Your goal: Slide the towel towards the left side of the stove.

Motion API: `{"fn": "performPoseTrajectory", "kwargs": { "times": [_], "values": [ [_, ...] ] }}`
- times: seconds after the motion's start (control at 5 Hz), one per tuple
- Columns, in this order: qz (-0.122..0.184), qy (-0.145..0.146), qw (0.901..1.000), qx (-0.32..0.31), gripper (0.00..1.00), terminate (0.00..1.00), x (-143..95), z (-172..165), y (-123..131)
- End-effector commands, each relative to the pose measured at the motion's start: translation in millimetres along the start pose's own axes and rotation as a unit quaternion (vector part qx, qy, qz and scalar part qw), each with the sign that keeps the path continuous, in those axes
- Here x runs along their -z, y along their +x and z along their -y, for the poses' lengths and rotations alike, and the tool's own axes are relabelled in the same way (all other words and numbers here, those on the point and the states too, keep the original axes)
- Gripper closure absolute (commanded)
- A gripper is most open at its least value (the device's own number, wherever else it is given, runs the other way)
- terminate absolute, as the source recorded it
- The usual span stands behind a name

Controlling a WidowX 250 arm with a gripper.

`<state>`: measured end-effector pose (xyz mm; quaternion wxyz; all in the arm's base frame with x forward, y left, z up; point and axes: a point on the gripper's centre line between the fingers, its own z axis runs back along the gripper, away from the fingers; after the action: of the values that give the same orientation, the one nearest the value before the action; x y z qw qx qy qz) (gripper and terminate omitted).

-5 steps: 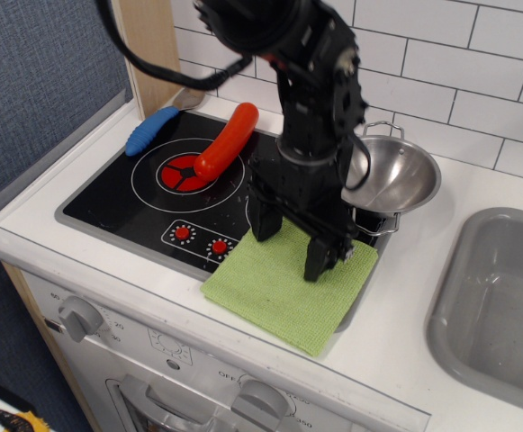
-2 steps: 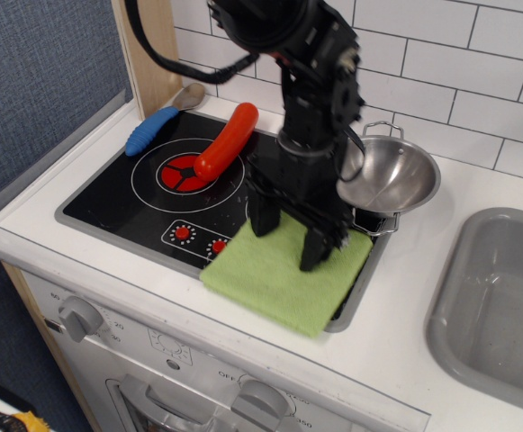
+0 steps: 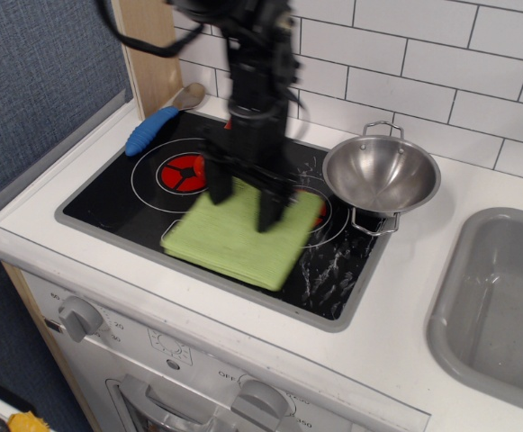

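The light green towel (image 3: pixel 234 236) lies flat on the front middle of the black stove (image 3: pixel 108 200), covering the knobs and part of the right burner. My gripper (image 3: pixel 243 200) points straight down with its two dark fingers spread apart, both tips pressing on the towel's back part. The left red-ringed burner (image 3: pixel 182 169) shows just left of the gripper. The red sausage-shaped object seen earlier is hidden behind the arm.
A blue object (image 3: pixel 150 130) lies at the stove's back left corner. A steel pot (image 3: pixel 381 175) sits on the back right of the stove. A grey sink (image 3: pixel 504 306) is at the right. A wooden post (image 3: pixel 148 54) stands at the back left.
The gripper has moved left, dragging the towel with it from the stove's front right corner to the front middle. The right part of the cooktop is now uncovered.
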<state>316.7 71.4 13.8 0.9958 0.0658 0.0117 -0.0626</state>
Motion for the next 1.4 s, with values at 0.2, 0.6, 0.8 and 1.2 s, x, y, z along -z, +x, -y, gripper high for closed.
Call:
{"fn": "performPoseTrajectory", "kwargs": {
  "times": [0.2, 0.6, 0.8, 1.2],
  "values": [
    [-0.001, 0.013, 0.9992, -0.038, 0.0, 0.0, -24, -81, -11],
    [0.015, 0.027, 0.9995, -0.001, 0.0, 0.0, -30, -101, -7],
    [0.064, 0.03, 0.9975, 0.004, 0.0, 0.0, -57, -94, -18],
    [0.079, 0.002, 0.9969, -0.007, 0.0, 0.0, -53, -64, -30]
  ]
}}
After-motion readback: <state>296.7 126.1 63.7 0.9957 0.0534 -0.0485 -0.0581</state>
